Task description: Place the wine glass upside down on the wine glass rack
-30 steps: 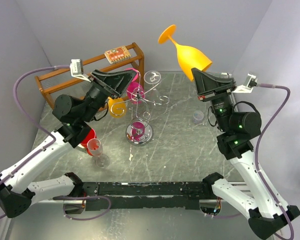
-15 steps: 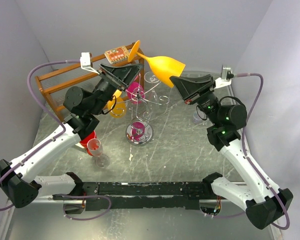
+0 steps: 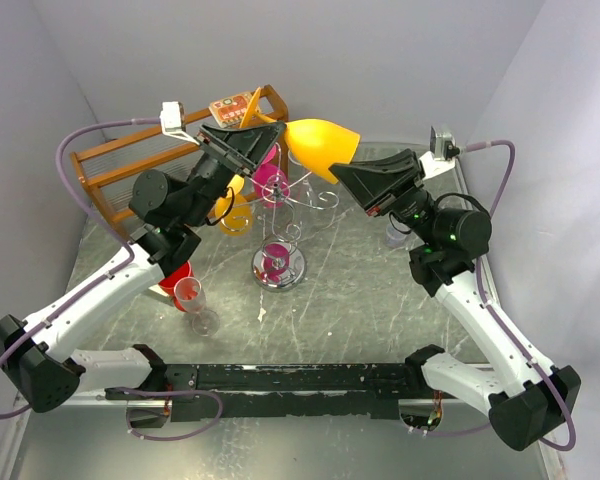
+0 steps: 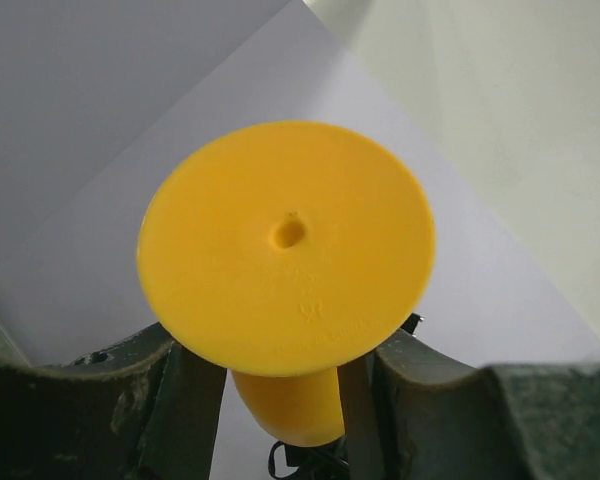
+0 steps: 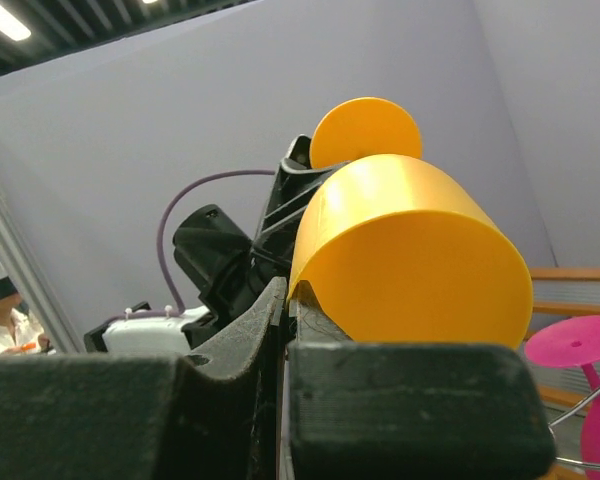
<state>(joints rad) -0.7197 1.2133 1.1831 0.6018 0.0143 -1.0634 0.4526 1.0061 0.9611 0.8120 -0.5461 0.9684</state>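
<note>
The orange wine glass [image 3: 320, 140] lies roughly level in the air above the silver wire wine glass rack [image 3: 298, 205], with its foot [image 3: 248, 108] pointing left. My right gripper [image 3: 342, 170] is shut on the bowl's rim; the wall is pinched between its fingers in the right wrist view [image 5: 302, 300], with the bowl [image 5: 410, 250] beside them. My left gripper [image 3: 265, 135] is open, one finger on each side of the stem just behind the foot. In the left wrist view the foot [image 4: 285, 245] fills the centre above the gripper [image 4: 283, 400].
Pink glasses [image 3: 271, 180] hang on the rack, and another [image 3: 277, 256] sits at its chrome base [image 3: 260, 275]. A yellow glass [image 3: 235, 213] hangs there too; a red cup [image 3: 177, 275] and a clear glass [image 3: 192, 295] stand at the left. A wooden shelf rack [image 3: 110, 165] is at the back left, a small clear cup [image 3: 396, 235] at the right.
My right arm swung the orange glass left and tipped it from upright-tilted to level. My left gripper came around the stem by the foot.
</note>
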